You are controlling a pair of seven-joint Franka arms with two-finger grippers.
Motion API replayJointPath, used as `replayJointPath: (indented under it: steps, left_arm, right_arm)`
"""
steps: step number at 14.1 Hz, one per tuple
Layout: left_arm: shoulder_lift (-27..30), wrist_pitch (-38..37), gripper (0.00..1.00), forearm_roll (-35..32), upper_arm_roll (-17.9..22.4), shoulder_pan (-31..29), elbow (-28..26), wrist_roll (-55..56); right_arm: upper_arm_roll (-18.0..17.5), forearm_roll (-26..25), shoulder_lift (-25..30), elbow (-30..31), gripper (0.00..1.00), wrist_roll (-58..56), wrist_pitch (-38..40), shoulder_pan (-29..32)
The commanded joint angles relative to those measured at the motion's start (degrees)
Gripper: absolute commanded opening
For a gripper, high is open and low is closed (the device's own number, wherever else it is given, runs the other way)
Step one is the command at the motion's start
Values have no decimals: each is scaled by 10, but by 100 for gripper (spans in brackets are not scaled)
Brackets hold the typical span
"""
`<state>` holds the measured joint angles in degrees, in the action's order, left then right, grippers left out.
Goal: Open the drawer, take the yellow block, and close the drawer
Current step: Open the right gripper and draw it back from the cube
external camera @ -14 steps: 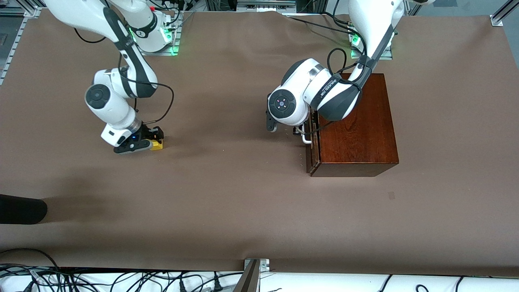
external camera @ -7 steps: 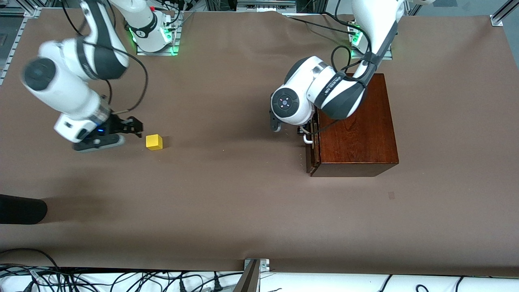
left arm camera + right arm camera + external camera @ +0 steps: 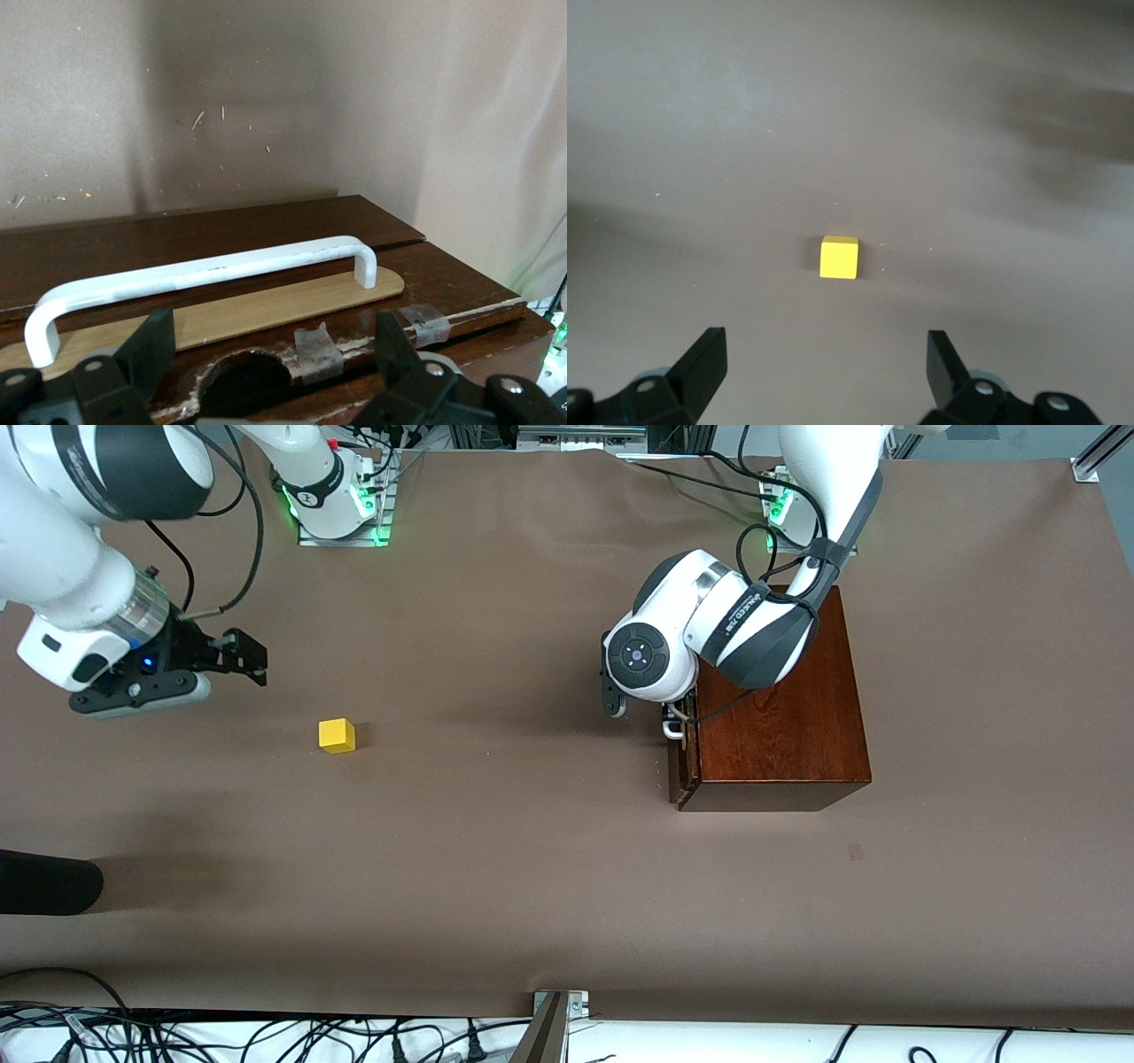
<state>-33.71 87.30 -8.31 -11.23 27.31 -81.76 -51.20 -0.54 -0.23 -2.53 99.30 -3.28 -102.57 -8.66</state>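
Yellow block (image 3: 337, 735) is sitting alone on the bench (image 3: 496, 868) toward the right arm's end, well apart from the drawer (image 3: 683, 757), so we're treating the take step as done. Our right gripper (image 3: 251, 655) is hanging over bare bench near the block, fingers wide, holding nothing. Our left gripper (image 3: 266, 350) is hovering spread wide at the white handle (image 3: 204, 270), empty; drawer is looking shut or nearly so, presumably why we're parked there.

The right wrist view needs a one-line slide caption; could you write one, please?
Open right gripper above the yellow block, which sits alone on the brown table.
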Motion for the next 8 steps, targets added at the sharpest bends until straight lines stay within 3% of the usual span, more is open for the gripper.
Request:
replayJointPath:
  steps: [1,8]
  left_arm:
    - [8,-16,100,-56,-1,3,-15,-3]
    - [15,-26,100,-58,-3,0,-8,-2]
  right_arm:
    - [-7,8,23,-9,100,5,38,8]
    - [-2,8,6,-63,100,-1,82,11]
